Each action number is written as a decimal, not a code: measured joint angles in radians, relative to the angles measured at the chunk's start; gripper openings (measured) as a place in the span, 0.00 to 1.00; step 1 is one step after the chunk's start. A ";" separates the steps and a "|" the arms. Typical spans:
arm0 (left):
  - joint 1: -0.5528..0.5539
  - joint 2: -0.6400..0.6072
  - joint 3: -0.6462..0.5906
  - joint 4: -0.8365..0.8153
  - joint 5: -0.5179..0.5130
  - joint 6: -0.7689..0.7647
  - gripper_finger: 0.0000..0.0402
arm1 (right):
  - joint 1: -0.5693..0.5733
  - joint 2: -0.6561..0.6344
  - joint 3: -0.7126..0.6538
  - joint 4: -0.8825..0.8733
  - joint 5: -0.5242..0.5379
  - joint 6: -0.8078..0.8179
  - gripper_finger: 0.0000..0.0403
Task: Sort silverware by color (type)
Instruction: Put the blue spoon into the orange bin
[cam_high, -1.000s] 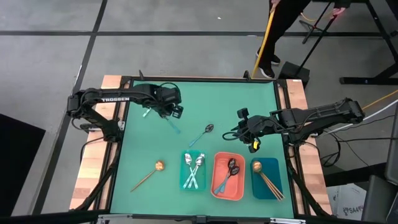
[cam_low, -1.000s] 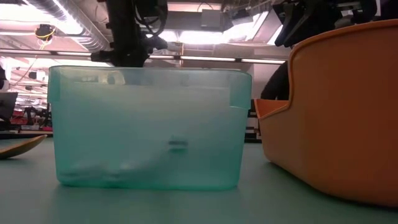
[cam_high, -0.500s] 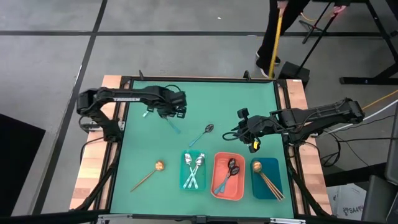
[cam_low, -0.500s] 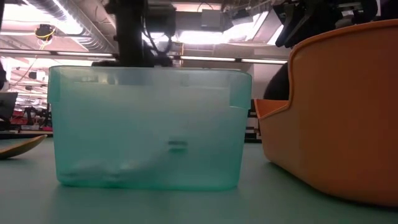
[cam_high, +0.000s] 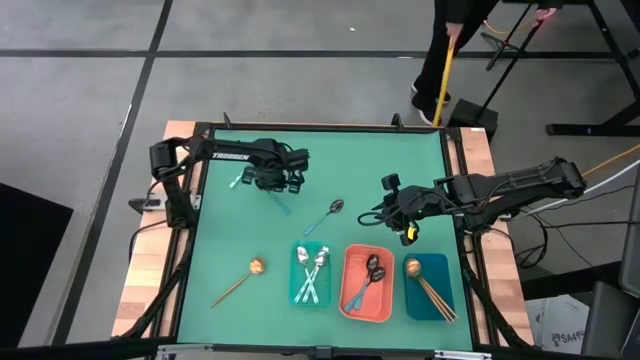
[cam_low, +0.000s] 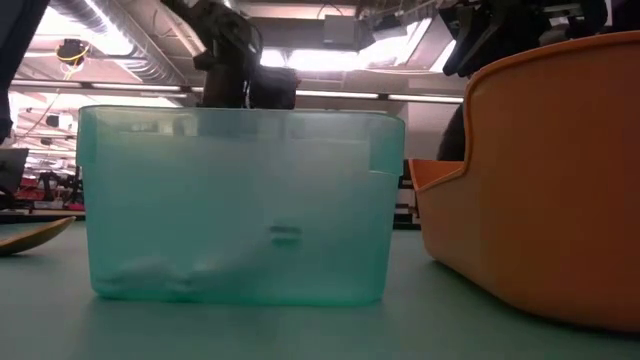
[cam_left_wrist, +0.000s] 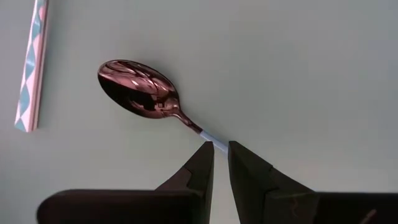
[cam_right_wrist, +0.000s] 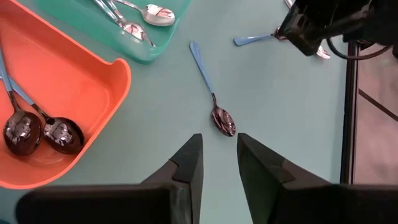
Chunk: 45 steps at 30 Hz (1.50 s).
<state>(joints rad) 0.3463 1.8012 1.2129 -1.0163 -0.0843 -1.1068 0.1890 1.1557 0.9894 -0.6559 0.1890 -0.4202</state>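
My left gripper (cam_high: 287, 180) is over the far-left part of the table, part open above a dark-bowled spoon (cam_left_wrist: 140, 89) with a light-blue handle. A teal-handled spoon (cam_high: 237, 180) lies flat beside it. Another dark spoon (cam_high: 326, 215) lies mid-table, and a gold spoon (cam_high: 240, 280) lies near the front left. My right gripper (cam_high: 404, 214) hovers open to the right of the dark spoon (cam_right_wrist: 211, 93), touching nothing. The teal tray (cam_high: 296, 288) holds silver spoons, the coral tray (cam_high: 346, 290) dark ones, and the dark-blue tray (cam_high: 444, 272) gold ones. My left gripper hovers over the spoon's light-blue handle (cam_left_wrist: 210, 139) just behind the neck. The fingers come from above, pointing down at the handle. The bowl sticks out ahead of the fingers. The handle's free end (cam_high: 282, 206) shows beyond the gripper; the spoon is on the table.
The three trays stand in a row at the near edge; in the low view the teal tray (cam_low: 240, 200) and coral tray (cam_low: 540, 180) fill the foreground. A person stands beyond the far edge with a yellow pole (cam_high: 440, 70). Bare green mat lies far right and mid-left.
My left arm has swung round, its elbow moving toward the table's right, and in the low view it now leans instead of standing upright. Its gripper has moved down. The blue handle under it has stayed where it was. The right arm has kept still.
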 joint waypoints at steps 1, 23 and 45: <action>0.003 0.010 0.000 0.001 0.000 -0.009 0.10 | 0.000 0.000 0.000 0.000 0.000 0.000 0.22; 0.021 0.046 0.000 -0.004 0.001 -0.140 0.10 | 0.000 0.000 0.000 -0.001 0.000 0.000 0.22; -0.007 0.037 -0.111 0.118 -0.043 -0.301 0.10 | 0.000 0.000 0.000 -0.001 0.000 0.000 0.22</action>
<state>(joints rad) 0.3393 1.8381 1.1023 -0.8984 -0.1268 -1.4075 0.1894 1.1557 0.9894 -0.6567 0.1890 -0.4204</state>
